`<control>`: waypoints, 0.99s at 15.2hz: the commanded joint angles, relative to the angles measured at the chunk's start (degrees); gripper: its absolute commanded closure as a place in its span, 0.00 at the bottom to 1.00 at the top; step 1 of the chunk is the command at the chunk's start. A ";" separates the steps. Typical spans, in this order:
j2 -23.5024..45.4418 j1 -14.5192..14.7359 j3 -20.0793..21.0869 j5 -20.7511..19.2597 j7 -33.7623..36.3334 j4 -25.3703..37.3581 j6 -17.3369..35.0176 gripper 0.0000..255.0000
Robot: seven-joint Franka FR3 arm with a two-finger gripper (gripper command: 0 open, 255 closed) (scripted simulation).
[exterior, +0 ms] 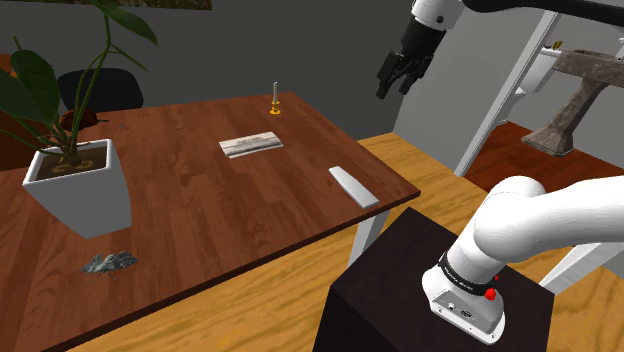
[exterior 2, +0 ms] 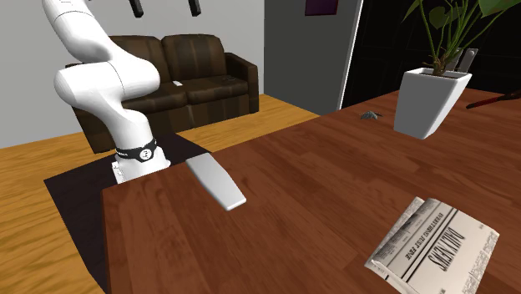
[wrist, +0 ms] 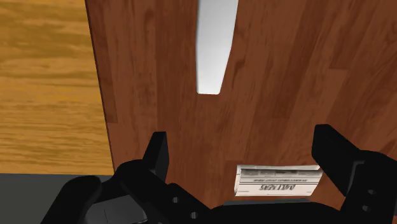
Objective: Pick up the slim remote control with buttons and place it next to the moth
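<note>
The gripper [wrist: 242, 135] hangs well above the table, its black jaws spread wide and empty. On the reddish-brown wooden table [exterior: 190, 215], the pale grey slim remote [exterior: 353, 186] lies near the edge by the dark stand [exterior: 400, 290]. In the shoulder view it is at 4 o'clock from the folded newspaper [exterior: 251, 144]. The moth [exterior: 108, 263] sits well apart from it, at 6 o'clock from the white planter [exterior: 80, 190]. The plank floor [exterior: 420, 160] is yellowish, and a brown sofa [exterior 2: 200, 75] stands behind.
</note>
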 commanded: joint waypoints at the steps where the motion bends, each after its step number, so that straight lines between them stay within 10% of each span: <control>1: 0.00 0.00 0.00 0.00 0.00 0.00 0.00 0.00; 15: 12.36 -1.09 2.09 0.69 4.78 -15.99 19.78 0.00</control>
